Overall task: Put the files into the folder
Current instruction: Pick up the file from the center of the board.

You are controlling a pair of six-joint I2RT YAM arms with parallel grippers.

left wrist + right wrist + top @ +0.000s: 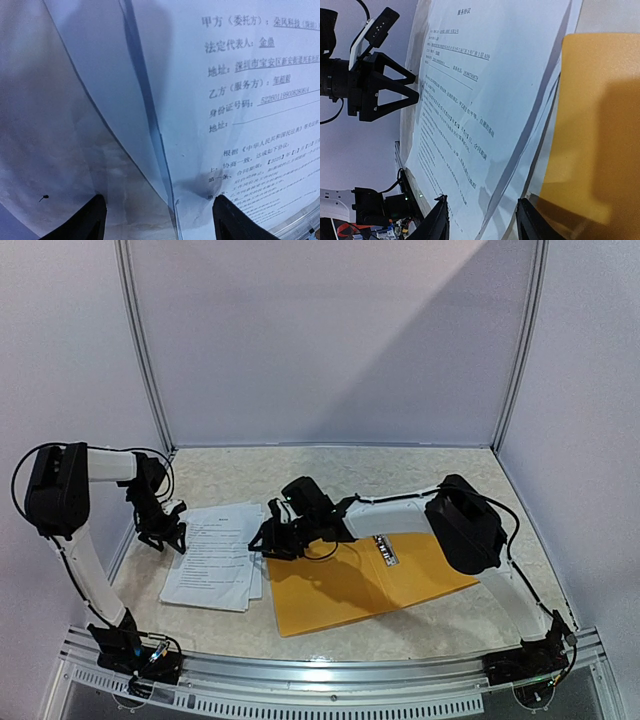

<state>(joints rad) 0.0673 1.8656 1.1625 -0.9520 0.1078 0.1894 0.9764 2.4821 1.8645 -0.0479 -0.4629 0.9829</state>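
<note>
We note the files (213, 558) stacked on the table (420, 475), just left of the open folder (365, 590), none inside yet. The left gripper (168, 538) and right gripper (266, 540) flank opposite edges of the stack, fingers (437, 222) apart with nothing clamped. We judge this a two-sided pinch setup suited to floppy sheets.

1. Beige speckled tabletop (400, 475): level, walled on three sides.
2. Plain white back wall panel (330, 340): upright.
3. Silver metal corner posts (141, 340): flanking that panel.
4. Slotted silver metal rail (330, 675): tabletop's near edge.
</note>
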